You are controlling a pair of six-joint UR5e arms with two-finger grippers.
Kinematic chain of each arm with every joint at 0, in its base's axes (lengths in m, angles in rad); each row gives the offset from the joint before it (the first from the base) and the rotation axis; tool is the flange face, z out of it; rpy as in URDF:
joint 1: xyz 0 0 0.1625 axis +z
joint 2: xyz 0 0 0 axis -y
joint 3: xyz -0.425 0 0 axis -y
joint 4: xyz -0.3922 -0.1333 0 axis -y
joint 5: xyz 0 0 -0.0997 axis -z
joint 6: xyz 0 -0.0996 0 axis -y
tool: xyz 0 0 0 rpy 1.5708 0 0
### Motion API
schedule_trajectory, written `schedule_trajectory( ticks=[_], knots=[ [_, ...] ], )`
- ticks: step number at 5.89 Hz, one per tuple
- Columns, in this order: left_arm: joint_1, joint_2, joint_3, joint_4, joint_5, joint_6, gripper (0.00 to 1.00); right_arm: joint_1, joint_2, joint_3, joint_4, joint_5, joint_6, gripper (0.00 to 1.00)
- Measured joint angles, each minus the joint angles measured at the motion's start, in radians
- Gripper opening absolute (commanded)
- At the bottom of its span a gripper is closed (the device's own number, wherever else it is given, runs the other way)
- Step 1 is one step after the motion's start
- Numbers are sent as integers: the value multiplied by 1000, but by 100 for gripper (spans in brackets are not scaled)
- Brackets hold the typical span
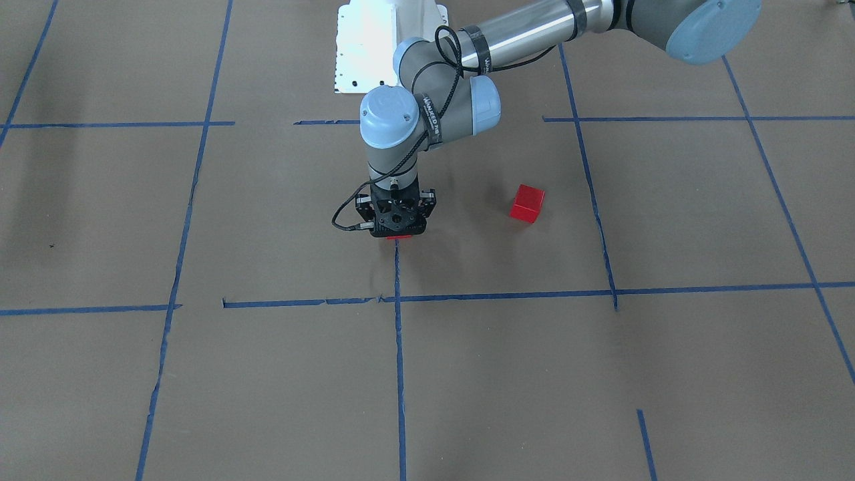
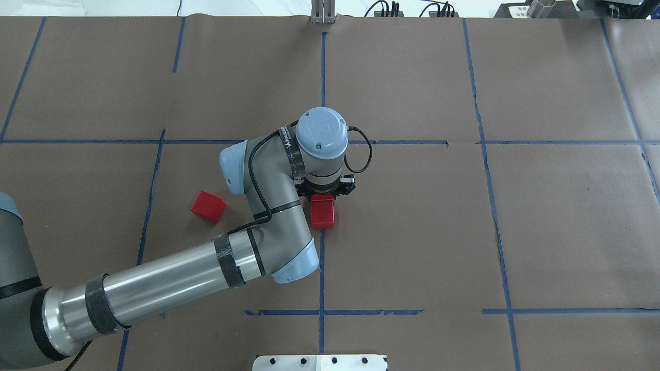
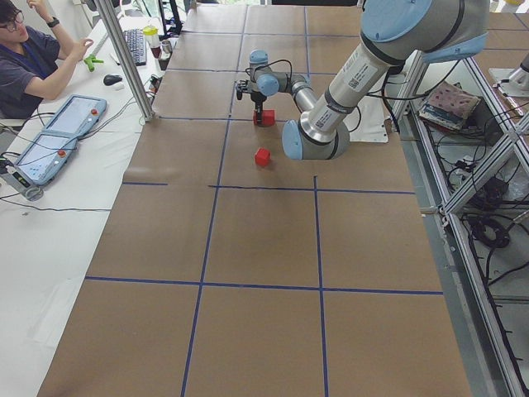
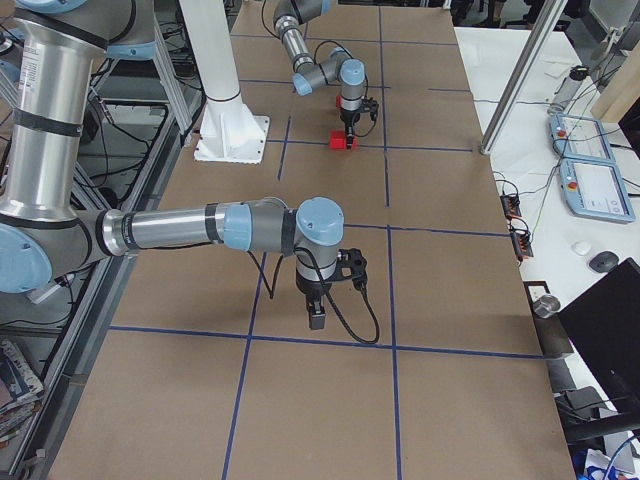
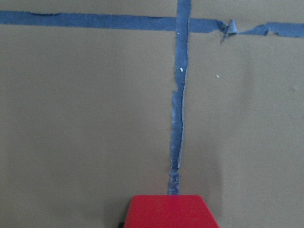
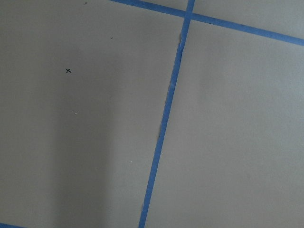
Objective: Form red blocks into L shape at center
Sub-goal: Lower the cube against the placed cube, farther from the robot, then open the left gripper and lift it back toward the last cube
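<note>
My left hand (image 1: pixel 399 231) sits low over red blocks (image 2: pixel 322 214) mid-surface, grip state I cannot tell; stray block (image 2: pixel 208 206) close by looks light, rigid, so I'd pinch opposite flat faces

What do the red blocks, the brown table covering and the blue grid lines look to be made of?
Red blocks: perhaps painted wood or hard plastic. The faces are flat, evenly matte and crisp-edged, but no grain shows, so this stays open.
Brown covering: kraft-type paper, matte, with seams and small tears.
Blue lines: adhesive tape, likely painter's tape, with edges ragged in places.
</note>
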Motion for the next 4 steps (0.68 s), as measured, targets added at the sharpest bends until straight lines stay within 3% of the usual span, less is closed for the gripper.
schedule_trajectory(
  ticks=[2, 4],
  knots=[
    [-4, 0, -8, 3, 4, 5, 100, 1, 0, 2, 0, 0, 0, 100],
    [-47, 3, -84, 38, -6, 28, 100, 1, 1, 3, 0, 0, 0, 100]
  ],
)
